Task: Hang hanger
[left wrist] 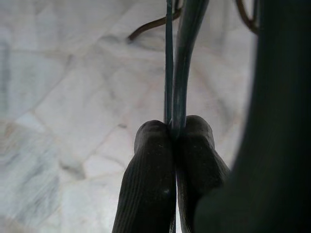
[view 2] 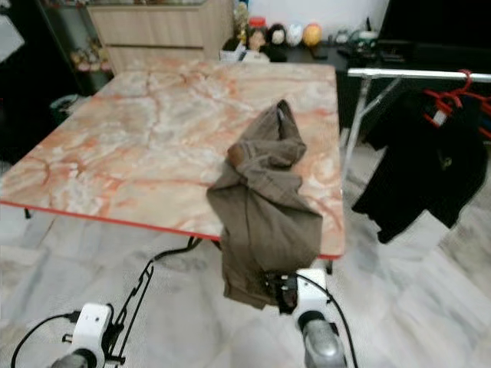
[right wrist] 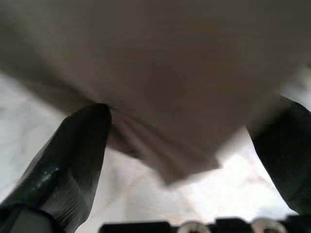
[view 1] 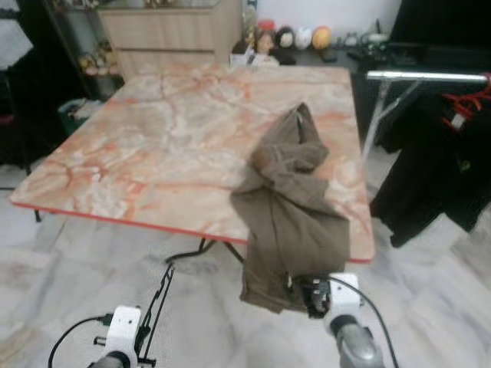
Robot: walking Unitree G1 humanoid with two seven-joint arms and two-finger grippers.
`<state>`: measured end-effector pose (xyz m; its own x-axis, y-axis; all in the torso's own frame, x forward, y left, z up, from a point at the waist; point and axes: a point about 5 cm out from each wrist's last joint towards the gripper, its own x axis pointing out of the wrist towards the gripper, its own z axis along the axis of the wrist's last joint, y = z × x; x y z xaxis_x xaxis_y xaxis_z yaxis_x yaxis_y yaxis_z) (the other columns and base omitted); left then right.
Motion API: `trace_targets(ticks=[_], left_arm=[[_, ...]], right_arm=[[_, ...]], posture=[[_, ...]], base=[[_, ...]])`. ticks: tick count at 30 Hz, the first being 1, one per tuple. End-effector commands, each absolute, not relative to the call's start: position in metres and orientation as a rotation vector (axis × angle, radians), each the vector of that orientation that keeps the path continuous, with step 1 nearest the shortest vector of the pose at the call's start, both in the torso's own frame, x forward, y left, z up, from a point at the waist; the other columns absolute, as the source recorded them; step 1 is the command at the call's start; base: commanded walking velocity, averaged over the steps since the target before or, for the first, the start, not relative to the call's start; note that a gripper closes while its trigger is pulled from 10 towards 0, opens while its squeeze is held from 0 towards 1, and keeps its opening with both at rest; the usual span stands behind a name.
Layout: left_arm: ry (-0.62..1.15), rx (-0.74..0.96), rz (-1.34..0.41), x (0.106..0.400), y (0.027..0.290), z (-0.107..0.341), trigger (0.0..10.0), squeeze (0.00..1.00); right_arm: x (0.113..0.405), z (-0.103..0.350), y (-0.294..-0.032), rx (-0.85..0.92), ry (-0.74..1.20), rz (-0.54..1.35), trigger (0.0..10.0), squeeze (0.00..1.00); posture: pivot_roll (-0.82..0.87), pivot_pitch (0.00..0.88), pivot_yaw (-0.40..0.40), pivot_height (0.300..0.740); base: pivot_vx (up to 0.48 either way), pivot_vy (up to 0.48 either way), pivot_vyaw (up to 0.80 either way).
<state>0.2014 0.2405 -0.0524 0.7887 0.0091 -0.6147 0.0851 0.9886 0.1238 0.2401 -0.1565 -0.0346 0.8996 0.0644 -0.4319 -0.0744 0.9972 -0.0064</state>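
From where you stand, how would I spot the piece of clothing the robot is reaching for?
Find the big marble-patterned table with the red edge. On its right side lies a crumpled brown garment, spilling over the near edge, where the right gripper has its fingers open around the hem. Unlike the black clothes hanging on the rack, it is brown and lying loose.

no readable text, labels or signs

A: Brown garment [view 1: 291, 222] on a pink-and-cream marbled table [view 1: 153, 146] with a red edge?

B: Yes. At three o'clock, black clothes [view 1: 430, 176], red hangers [view 1: 468, 103].
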Motion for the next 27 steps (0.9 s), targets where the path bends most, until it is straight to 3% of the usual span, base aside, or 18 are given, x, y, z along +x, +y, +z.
trace_targets(ticks=[1,10,27], left_arm=[[0.674,0.158,-0.04,0.198,0.243,-0.054,10.0,0.0],[0.673,0.157,-0.05,0.199,0.243,-0.053,10.0,0.0],[0.681,0.164,-0.055,0.199,0.242,-0.054,10.0,0.0]], right_arm=[[0.234,-0.038,-0.157,-0.016,0.45,0.08,10.0,0.0],[0.223,-0.047,-0.16,-0.018,0.51,0.098,10.0,0.0],[0.235,-0.044,-0.161,-0.043,0.551,0.166,10.0,0.0]], posture=[[0.09,0.019,0.058,0.74],[0.09,0.018,0.06,0.74],[0.1,0.007,0.06,0.74]], base=[[0.0,0.0,0.0],[0.0,0.0,0.0],[0.0,0.0,0.0]])
